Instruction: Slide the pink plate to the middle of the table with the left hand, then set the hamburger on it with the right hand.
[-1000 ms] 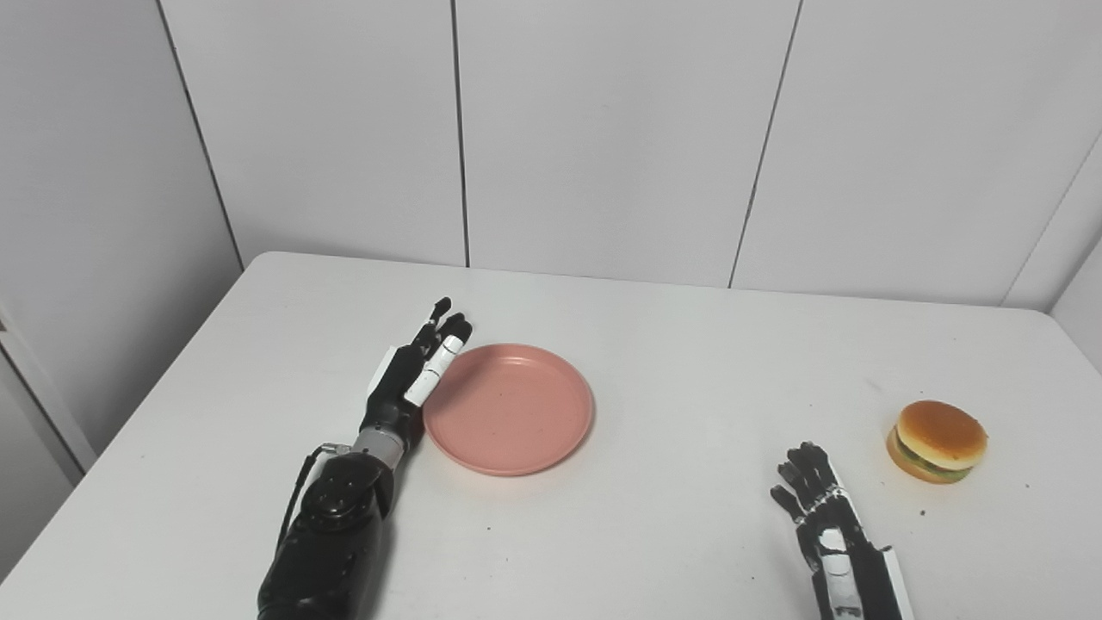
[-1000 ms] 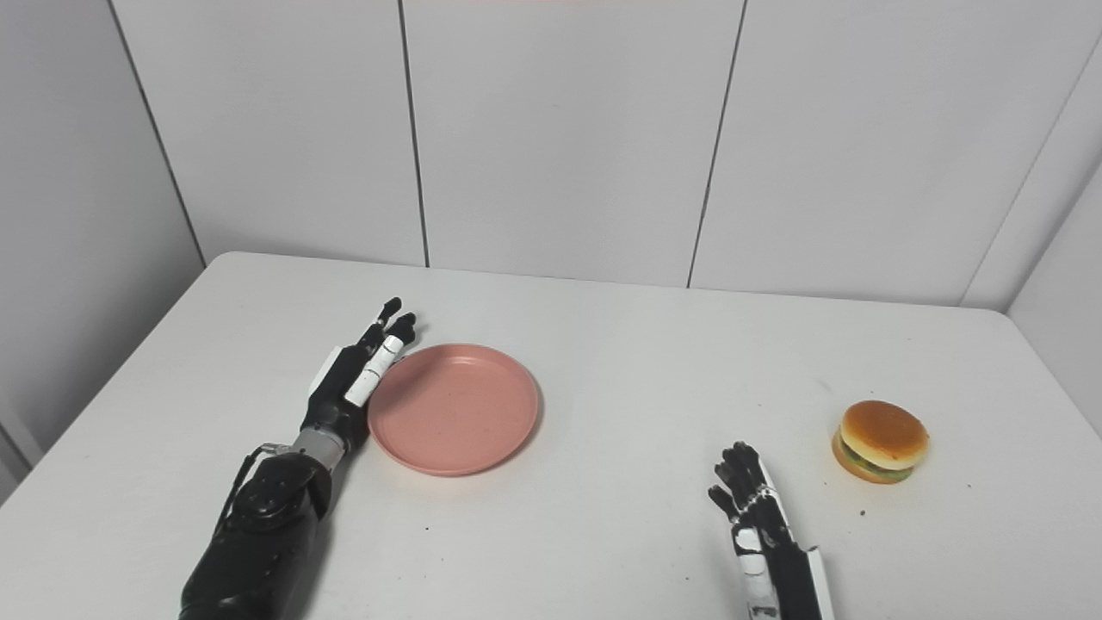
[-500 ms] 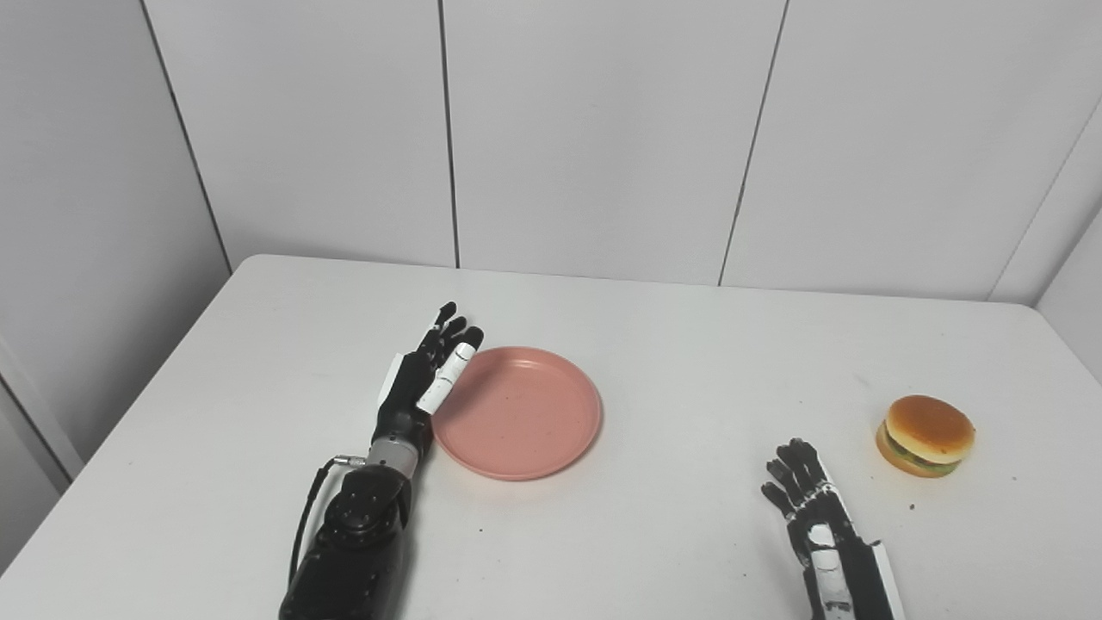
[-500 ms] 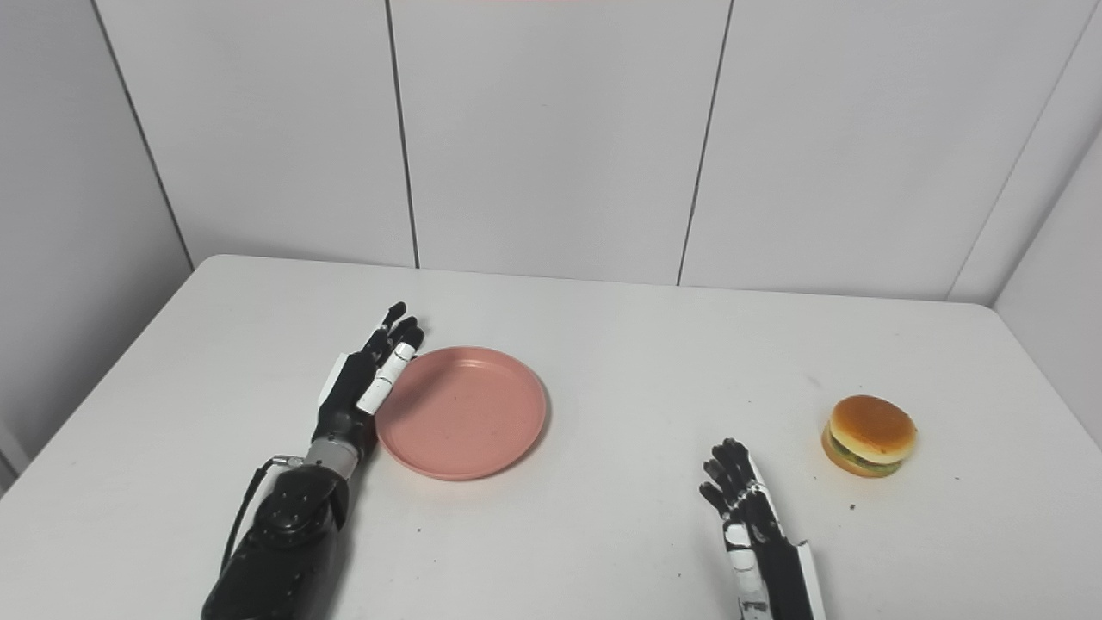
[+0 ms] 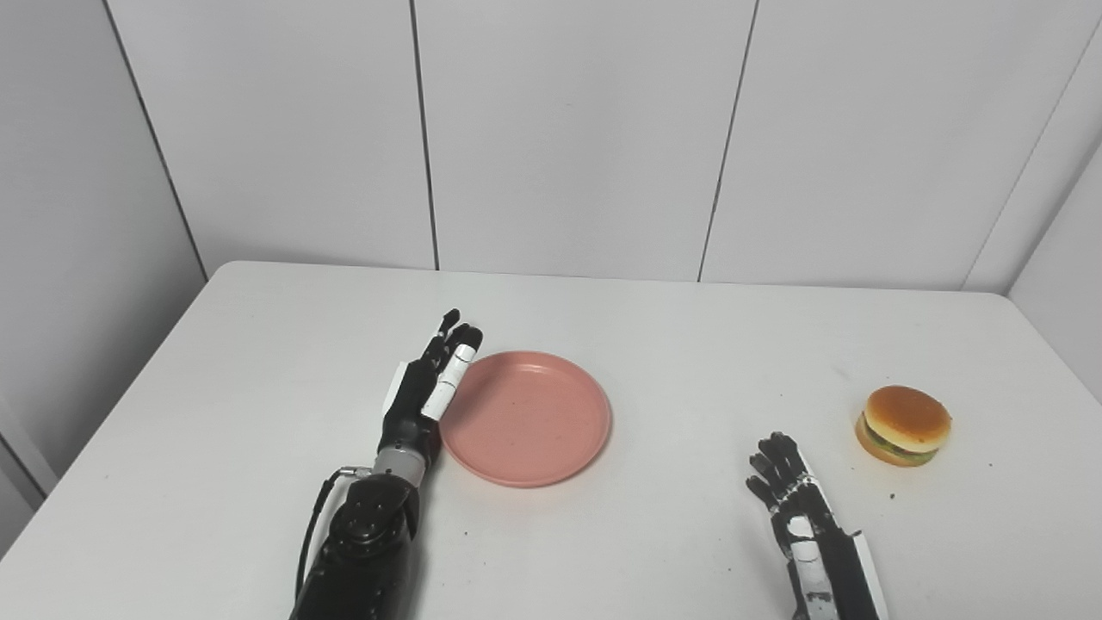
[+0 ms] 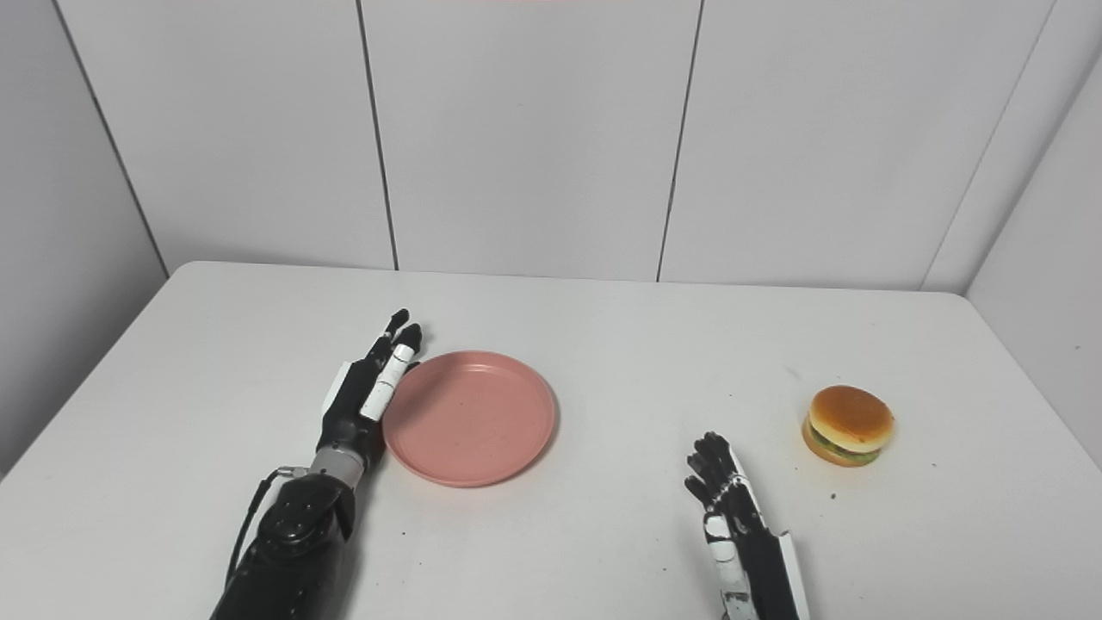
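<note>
The pink plate [image 5: 527, 418] lies flat on the white table, left of centre. My left hand [image 5: 426, 387] stands on edge against the plate's left rim, open, fingers straight and pointing away from me. The hamburger [image 5: 903, 413], tan bun with green and dark filling, sits on the table at the right. Near the front edge my right hand [image 5: 788, 482] rests open and holds nothing, well left of the hamburger and nearer to me.
The white table [image 5: 689, 336] ends at a grey panelled wall behind and at rounded corners left and right. Small dark specks dot the surface near the hamburger and the plate.
The camera has turned, shifting the whole picture. Against the table, the plate and my left hand have moved a little to the right together. My right hand and the hamburger keep their places.
</note>
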Controlling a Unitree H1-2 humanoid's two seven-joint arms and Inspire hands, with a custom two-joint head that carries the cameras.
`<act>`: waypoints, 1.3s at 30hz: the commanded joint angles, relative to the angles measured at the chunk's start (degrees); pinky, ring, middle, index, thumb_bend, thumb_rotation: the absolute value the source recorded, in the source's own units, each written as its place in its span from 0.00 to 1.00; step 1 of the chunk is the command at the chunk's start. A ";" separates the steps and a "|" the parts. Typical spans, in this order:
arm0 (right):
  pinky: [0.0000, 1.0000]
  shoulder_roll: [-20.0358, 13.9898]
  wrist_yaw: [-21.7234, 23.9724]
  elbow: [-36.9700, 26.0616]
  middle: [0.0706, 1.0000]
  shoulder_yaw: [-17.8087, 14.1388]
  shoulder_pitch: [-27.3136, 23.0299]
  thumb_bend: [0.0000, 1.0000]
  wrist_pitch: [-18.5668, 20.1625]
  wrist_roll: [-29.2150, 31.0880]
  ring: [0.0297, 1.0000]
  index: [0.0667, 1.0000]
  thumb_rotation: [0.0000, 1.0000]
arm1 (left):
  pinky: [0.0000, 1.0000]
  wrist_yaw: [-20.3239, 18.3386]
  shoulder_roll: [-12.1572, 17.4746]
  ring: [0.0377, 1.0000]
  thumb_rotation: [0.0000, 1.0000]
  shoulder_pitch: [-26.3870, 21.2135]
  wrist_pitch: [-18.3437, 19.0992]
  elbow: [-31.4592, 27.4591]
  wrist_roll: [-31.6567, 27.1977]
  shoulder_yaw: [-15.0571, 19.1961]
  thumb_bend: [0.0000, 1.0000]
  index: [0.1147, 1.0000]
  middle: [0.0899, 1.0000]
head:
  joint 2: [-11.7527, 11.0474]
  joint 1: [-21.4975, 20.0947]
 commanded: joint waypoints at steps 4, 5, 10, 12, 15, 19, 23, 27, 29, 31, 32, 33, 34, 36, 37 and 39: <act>0.90 1.83 0.20 0.75 0.92 3.08 0.40 0.77 4.91 -1.45 0.92 0.91 0.89 | 0.87 -2.17 -2.00 0.93 0.79 0.48 4.04 -3.83 -1.10 -1.30 0.83 0.92 0.92 | 0.38 -1.18; 0.90 1.89 0.01 0.71 0.92 3.20 0.39 0.77 4.87 -1.75 0.91 0.91 0.89 | 0.87 -2.35 -2.23 0.93 0.79 0.81 4.62 -4.62 -1.21 -1.46 0.82 0.92 0.92 | 0.48 -1.60; 0.89 2.18 -0.41 0.52 0.92 3.49 0.38 0.77 5.00 -2.03 0.91 0.92 0.88 | 0.87 -2.45 -2.81 0.95 0.79 1.82 5.97 -6.48 -1.14 -2.41 0.83 0.92 0.93 | 0.78 -1.95; 0.90 2.39 -0.55 0.31 0.92 3.58 0.40 0.77 5.29 -1.97 0.91 0.92 0.88 | 0.87 -2.44 -3.02 0.95 0.79 2.01 6.00 -6.68 -1.38 -2.57 0.84 0.92 0.93 | 0.95 -2.37; 0.90 2.58 -0.75 0.31 0.92 3.89 0.30 0.77 5.32 -2.19 0.91 0.92 0.88 | 0.86 -2.21 -3.36 0.95 0.79 2.29 6.73 -7.86 -1.68 -2.60 0.83 0.93 0.94 | 1.21 -3.59; 0.89 2.84 -1.33 0.28 0.91 4.47 0.30 0.77 4.93 -3.09 0.91 0.91 0.89 | 0.85 -2.35 -3.28 0.96 0.80 2.83 7.59 -9.95 -1.76 -2.80 0.85 0.93 0.94 | 1.63 -5.41; 0.89 3.37 -2.06 0.22 0.91 4.96 0.11 0.77 5.08 -3.60 0.90 0.90 0.89 | 0.86 -2.43 -3.07 0.95 0.81 2.90 8.69 -11.16 -2.03 -2.79 0.85 0.93 0.94 | 2.21 -7.66; 0.91 3.70 -2.36 0.21 0.92 5.31 -0.02 0.77 5.21 -3.63 0.91 0.91 0.89 | 0.85 -2.57 -2.93 0.95 0.81 2.95 9.05 -11.36 -2.53 -2.61 0.85 0.93 0.93 | 2.56 -8.79; 0.91 3.69 -2.44 0.17 0.92 5.38 -0.01 0.77 5.24 -3.63 0.91 0.91 0.89 | 0.85 -2.56 -2.90 0.95 0.81 2.97 9.10 -11.42 -2.58 -2.62 0.85 0.93 0.93 | 2.56 -8.79; 0.91 3.78 -2.85 -0.03 0.92 5.52 0.05 0.77 5.23 -4.03 0.91 0.91 0.89 | 0.85 -2.76 -2.78 0.95 0.81 2.90 8.59 -10.69 -2.78 -2.62 0.85 0.93 0.93 | 3.07 -10.62; 0.91 3.84 -3.17 -0.18 0.92 5.62 0.09 0.77 5.21 -4.34 0.92 0.90 0.89 | 0.89 -2.92 -2.71 0.95 0.79 2.84 8.20 -10.14 -2.92 -2.60 0.88 0.93 0.93 | 3.07 -10.62; 0.91 3.83 -3.60 -0.22 0.92 5.73 0.11 0.77 4.93 -5.00 0.92 0.90 0.89 | 0.91 -2.96 -2.64 0.96 0.79 2.83 7.93 -9.73 -2.81 -2.64 0.88 0.93 0.93 | 3.08 -10.76; 0.90 3.80 -3.89 -0.22 0.92 5.80 0.11 0.76 4.73 -5.45 0.92 0.90 0.89 | 0.90 -3.00 -2.61 0.95 0.79 2.83 7.78 -9.51 -2.69 -2.65 0.89 0.93 0.93 | 3.08 -10.76; 0.87 2.68 -6.70 0.04 0.94 6.24 0.04 0.73 1.90 -13.22 0.92 0.91 0.90 | 0.88 -2.82 -2.80 0.95 0.80 2.91 7.28 -8.80 -2.17 -2.84 0.87 0.93 0.93 | 2.78 -11.14; 0.87 1.56 -9.82 -0.10 0.94 6.83 -0.07 0.72 0.05 -21.45 0.93 0.91 0.90 | 0.87 -2.80 -2.87 0.94 0.80 2.93 7.07 -8.44 -2.05 -2.91 0.86 0.93 0.93 | 2.71 -11.11; 0.85 0.45 -13.57 -0.23 0.93 7.49 -0.20 0.71 -1.82 -30.77 0.91 0.91 0.90 | 0.87 -2.79 -2.92 0.94 0.80 2.95 6.88 -8.10 -1.99 -2.96 0.86 0.94 0.93 | 2.71 -11.11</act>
